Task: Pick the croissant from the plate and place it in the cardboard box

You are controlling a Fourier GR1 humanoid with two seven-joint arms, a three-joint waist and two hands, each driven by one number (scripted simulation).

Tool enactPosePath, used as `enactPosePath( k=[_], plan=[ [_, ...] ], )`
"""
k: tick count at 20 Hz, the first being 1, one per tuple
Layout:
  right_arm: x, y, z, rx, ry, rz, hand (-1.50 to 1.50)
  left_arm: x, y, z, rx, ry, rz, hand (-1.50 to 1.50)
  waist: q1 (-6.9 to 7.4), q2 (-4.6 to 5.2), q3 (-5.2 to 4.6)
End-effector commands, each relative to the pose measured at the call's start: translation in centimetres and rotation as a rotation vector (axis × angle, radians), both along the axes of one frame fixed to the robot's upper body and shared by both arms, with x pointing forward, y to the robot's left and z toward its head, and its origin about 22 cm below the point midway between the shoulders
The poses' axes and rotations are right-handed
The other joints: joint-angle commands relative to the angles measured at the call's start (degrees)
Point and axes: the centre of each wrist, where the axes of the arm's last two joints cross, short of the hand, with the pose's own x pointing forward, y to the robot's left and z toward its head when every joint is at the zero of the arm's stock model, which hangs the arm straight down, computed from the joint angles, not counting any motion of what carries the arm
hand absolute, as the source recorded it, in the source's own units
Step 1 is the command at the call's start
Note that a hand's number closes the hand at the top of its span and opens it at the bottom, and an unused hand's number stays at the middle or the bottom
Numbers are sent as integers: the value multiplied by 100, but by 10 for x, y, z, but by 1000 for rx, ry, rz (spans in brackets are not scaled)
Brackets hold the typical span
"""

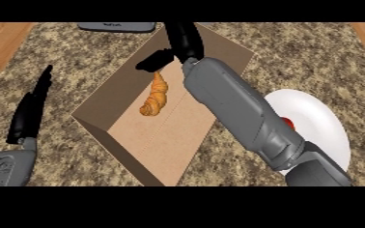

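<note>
The croissant [154, 96] is golden brown and sits lengthwise inside the open cardboard box [107, 125], over the box's floor. My right hand [179, 42] reaches over the box's far end, its forearm crossing the box's right wall. Its curled fingers [153, 62] are just above the croissant's far tip, not gripping it. Whether the near tip rests on the floor I cannot tell. The white plate [324, 121] lies to the right of the box, partly hidden by my right forearm. My left hand [30, 108] rests at the left edge with straight fingers pointing up.
A small red object [287, 122] shows on the plate beside my forearm. A grey appliance [118, 26] stands at the counter's far edge beyond the box. Wooden strips border the speckled counter at the far left and far right.
</note>
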Motion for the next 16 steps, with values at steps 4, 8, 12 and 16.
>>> enactPosePath(
  k=[4, 8, 12, 16],
  plan=[
    [23, -38, 15, 218, -24, -37, -150, -18, 12, -4, -4, 2, 39, 0, -188, -36, 3],
    [39, -101, 22, 279, -21, -52, -150, -22, 9, -7, -22, 9, 42, 0, -224, -41, 4],
    [26, -148, 3, 255, 9, -91, -150, -35, 19, -13, -2, 28, 65, 0, -348, -86, 3],
    [24, -210, 15, 246, 1, -124, -150, -29, 17, -3, 4, 16, 60, 0, -336, -79, 3]
  ],
)
